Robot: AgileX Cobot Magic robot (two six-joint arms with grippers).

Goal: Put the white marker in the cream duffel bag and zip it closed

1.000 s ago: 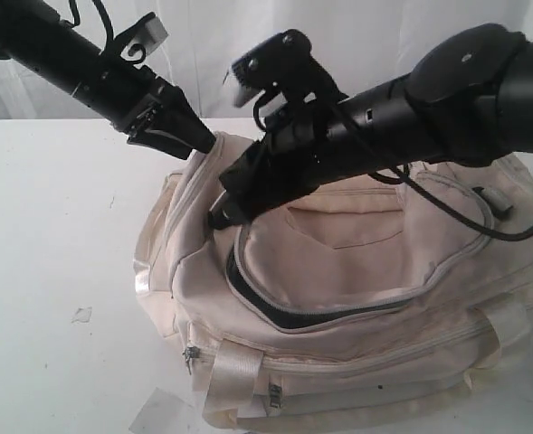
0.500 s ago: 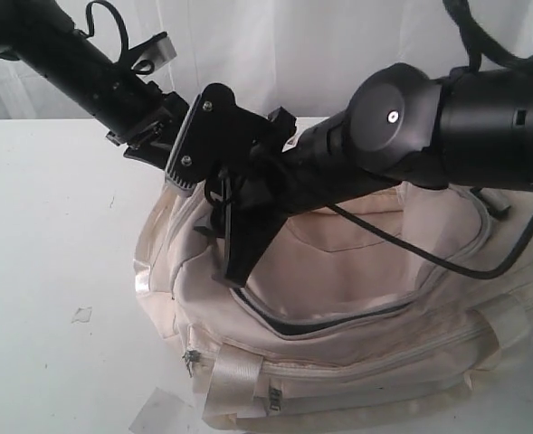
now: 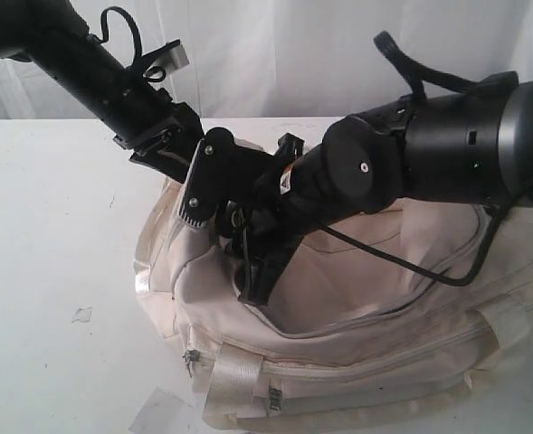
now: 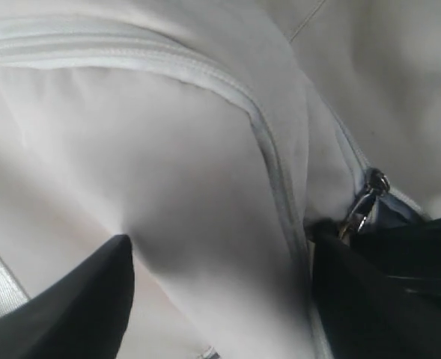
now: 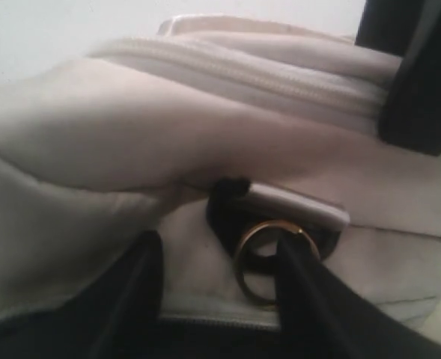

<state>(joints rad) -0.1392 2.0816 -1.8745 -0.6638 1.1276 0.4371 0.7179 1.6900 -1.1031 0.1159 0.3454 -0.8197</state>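
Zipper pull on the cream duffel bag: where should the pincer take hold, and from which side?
Grip the gold ring on the slider: a rigid loop against soft cream duffel bag fabric. Come from above the bag's top, one finger on each flat face.

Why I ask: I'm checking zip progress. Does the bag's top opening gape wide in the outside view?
No, the zipper on the bag looks drawn together beside the right gripper, with no dark gap showing.

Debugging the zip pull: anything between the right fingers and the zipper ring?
Nothing visible. The gold metal zipper ring lies against one of the right gripper's fingers, on the cream fabric duffel bag.
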